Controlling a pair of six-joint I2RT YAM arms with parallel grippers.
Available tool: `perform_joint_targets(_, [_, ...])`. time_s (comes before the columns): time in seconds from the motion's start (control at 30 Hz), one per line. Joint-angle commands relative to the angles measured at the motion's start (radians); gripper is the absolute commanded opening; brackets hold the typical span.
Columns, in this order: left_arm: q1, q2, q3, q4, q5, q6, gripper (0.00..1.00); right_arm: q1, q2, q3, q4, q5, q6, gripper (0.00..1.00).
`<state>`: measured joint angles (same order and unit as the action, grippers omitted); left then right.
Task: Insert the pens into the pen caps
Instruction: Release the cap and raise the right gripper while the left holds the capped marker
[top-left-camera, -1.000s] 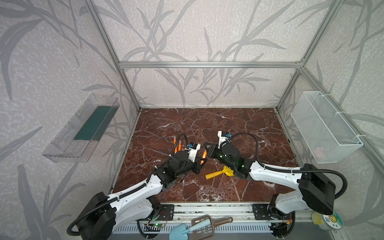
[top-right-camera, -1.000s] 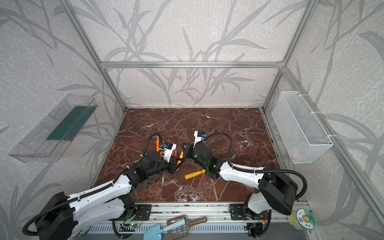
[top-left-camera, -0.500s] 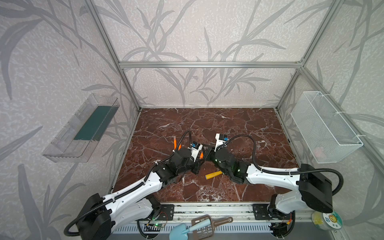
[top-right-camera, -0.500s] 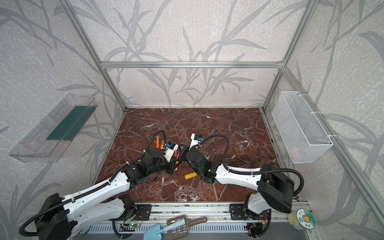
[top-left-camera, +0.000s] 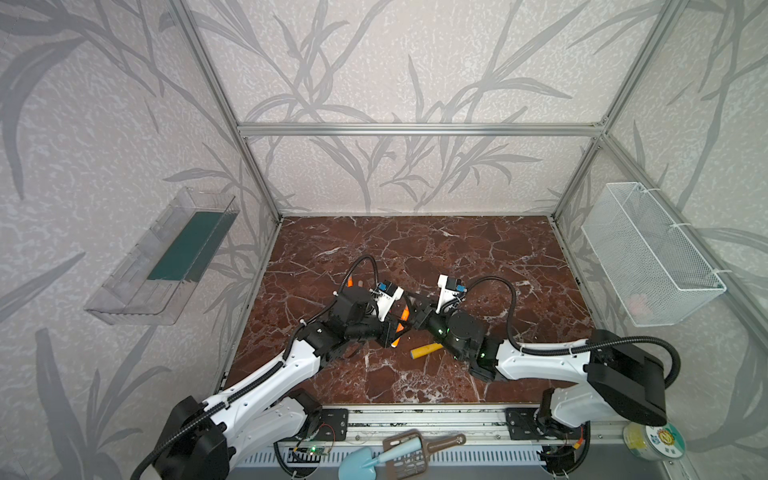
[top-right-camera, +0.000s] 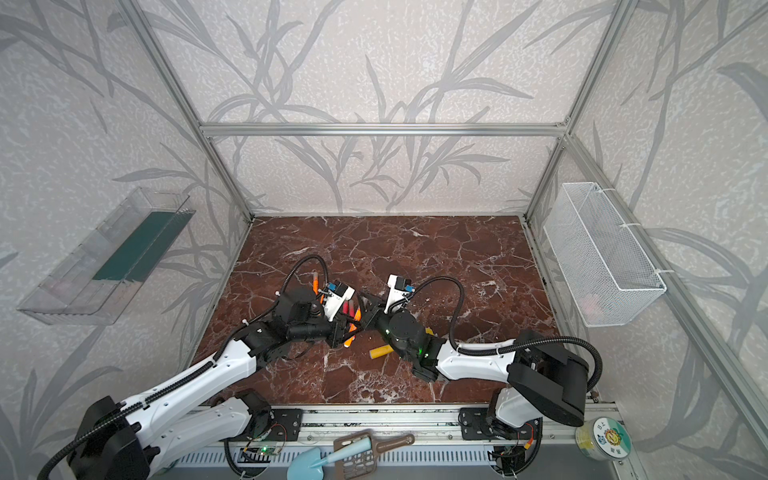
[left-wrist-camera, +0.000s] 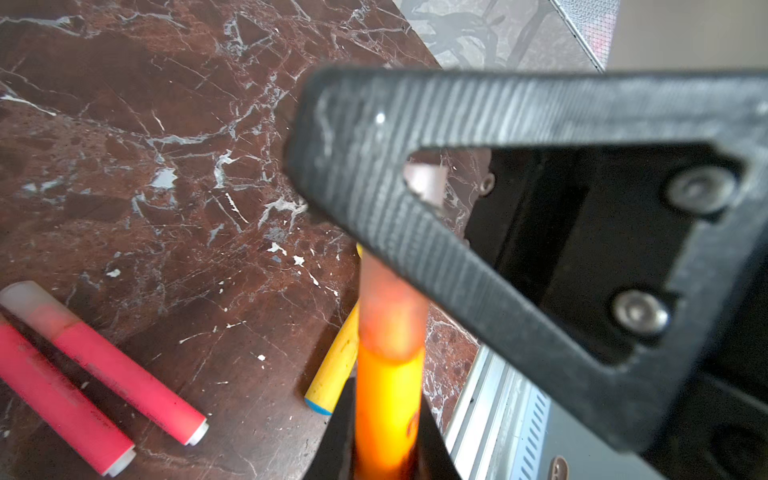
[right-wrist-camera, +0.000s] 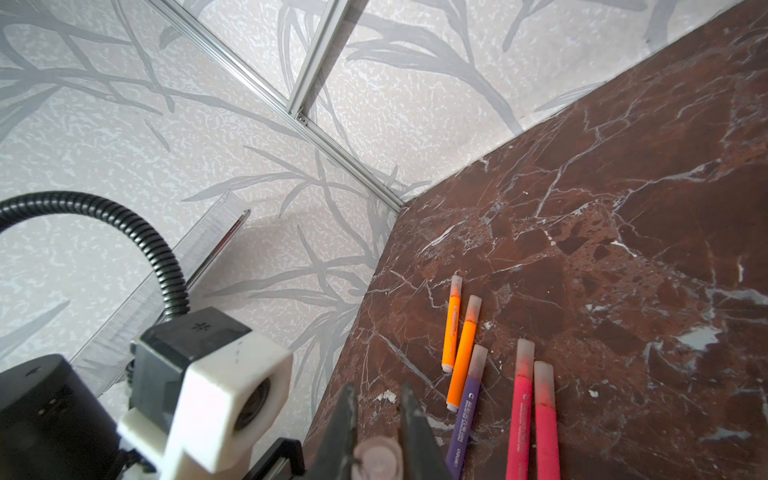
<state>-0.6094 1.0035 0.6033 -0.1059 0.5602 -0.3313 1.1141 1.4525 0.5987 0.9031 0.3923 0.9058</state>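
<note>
My left gripper (left-wrist-camera: 388, 399) is shut on an orange pen (left-wrist-camera: 388, 395), which stands out between its dark fingers. A pale pinkish pen cap (left-wrist-camera: 390, 311) sits over the pen's tip. My right gripper (right-wrist-camera: 378, 390) is shut on that cap (right-wrist-camera: 378, 457). In both top views the two grippers meet mid-table, left (top-left-camera: 395, 330) against right (top-left-camera: 415, 320), with the orange pen (top-right-camera: 352, 330) between them. On the marble beside them lie capped pens: two orange (right-wrist-camera: 452, 328), one purple (right-wrist-camera: 467, 405) and two pinkish-red (right-wrist-camera: 534, 419).
A yellow toy shovel handle (top-left-camera: 426, 351) lies just in front of the grippers, under the right arm. On the left wall hangs a clear shelf (top-left-camera: 166, 257), on the right wall a white mesh basket (top-left-camera: 648, 249). A blue scoop (top-left-camera: 361, 467) rests on the front rail.
The two grippers have stayed close together. The pen's tip and the cap now meet. Both stay shut on what they hold.
</note>
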Motion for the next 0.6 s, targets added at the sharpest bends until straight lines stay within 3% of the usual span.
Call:
perform_joint_targets(0.0, [0.113, -0.015, 0.112, 0.224, -0.328, -0.106, 0.00, 0.151, -0.032, -0.021, -0.240, -0.155, 0.028, 0.00])
perform_joint_targets(0.13, [0.111, -0.008, 0.114, 0.200, -0.419, -0.085, 0.00, 0.250, -0.037, 0.070, -0.496, -0.047, 0.157, 0.00])
perform_joint_targets(0.23, [0.110, 0.019, 0.126, 0.189, -0.465, -0.072, 0.00, 0.298, -0.034, 0.154, -0.638, -0.002, 0.172, 0.00])
perform_joint_targets(0.47, [0.105, 0.036, 0.121, 0.197, -0.492, -0.061, 0.00, 0.298, -0.124, 0.089, -0.655, 0.098, 0.186, 0.00])
perform_joint_targets(0.57, [0.105, 0.041, 0.117, 0.204, -0.464, -0.059, 0.00, 0.294, -0.173, 0.046, -0.577, 0.136, 0.116, 0.00])
